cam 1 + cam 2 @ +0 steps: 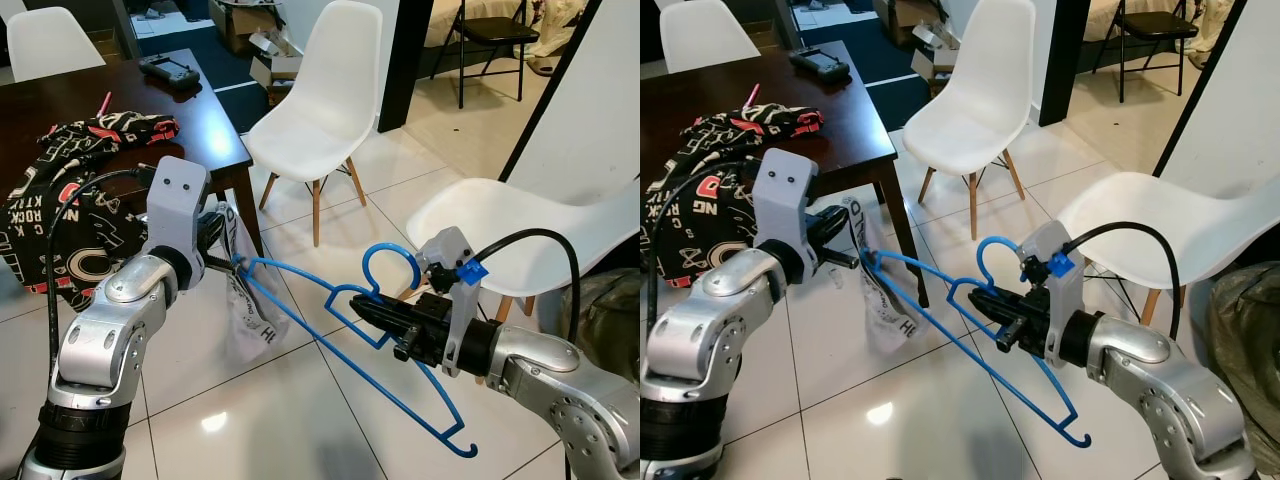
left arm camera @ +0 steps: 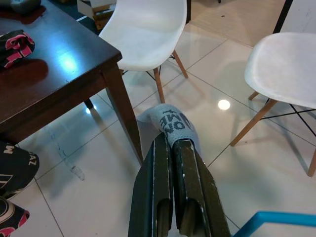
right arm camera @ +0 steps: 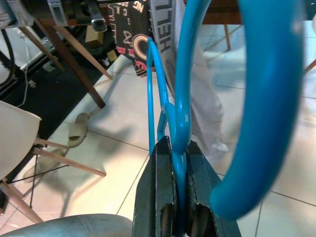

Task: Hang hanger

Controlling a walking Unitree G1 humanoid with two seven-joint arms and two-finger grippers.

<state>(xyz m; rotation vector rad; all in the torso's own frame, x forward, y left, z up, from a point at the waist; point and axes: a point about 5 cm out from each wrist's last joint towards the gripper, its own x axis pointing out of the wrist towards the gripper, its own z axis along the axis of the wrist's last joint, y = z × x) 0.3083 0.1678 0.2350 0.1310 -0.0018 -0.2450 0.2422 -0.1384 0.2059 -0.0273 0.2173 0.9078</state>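
Early stage: hanger is held in mid-air over the floor, not hung, no rail in sight. Right gripper is clamped on the neck under the hook. Left gripper is closed on a white cloth at the hanger's far end. Count: one hanger, one cloth, four chairs, one table

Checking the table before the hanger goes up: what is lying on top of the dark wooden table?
On the dark table lie a black patterned garment, partly hanging over the edge, a pink pen and a dark handheld device. Anything beneath the garment is covered.
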